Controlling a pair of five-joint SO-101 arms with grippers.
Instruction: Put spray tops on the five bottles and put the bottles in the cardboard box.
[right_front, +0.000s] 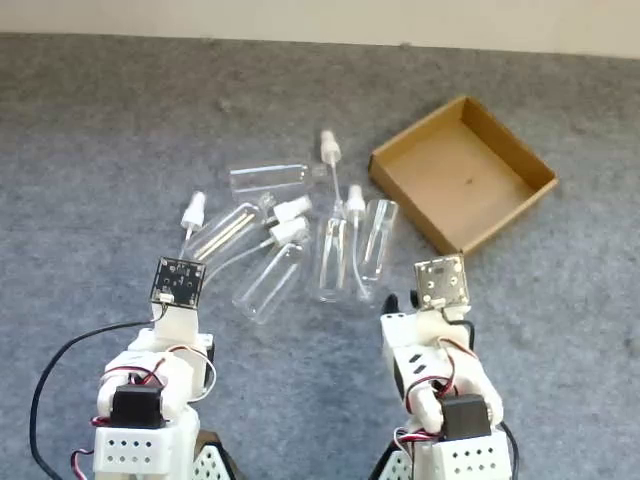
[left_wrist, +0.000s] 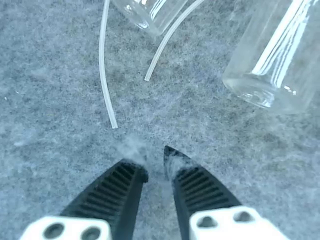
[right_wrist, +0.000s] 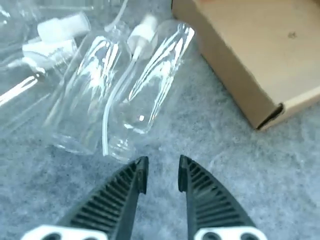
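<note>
- My left gripper (left_wrist: 156, 167) has its jaws a narrow gap apart and holds nothing. The tips hang low over the grey carpet (left_wrist: 50, 125).
- Just ahead of those tips lie two thin dip tubes (left_wrist: 102, 65), their loose ends toward me. Off to one side is the closed base of a clear bottle (left_wrist: 272, 62) lying flat.
- My right gripper (right_wrist: 162, 170) is also slightly parted and empty.
- Close in front of it two bottles (right_wrist: 82, 100) lie side by side, the left one with its base toward me. A spray top (right_wrist: 141, 35) rests between them, its tube trailing down the gap.
- In the high view, five bottles (right_front: 268, 282) lie on their sides in a loose cluster in front of both my arms, with white spray tops (right_front: 193, 210) among them.
- The cardboard box (right_front: 440, 170) sits open on the carpet beyond my right arm, near the rightmost bottle. All the bottles lie outside it.
</note>
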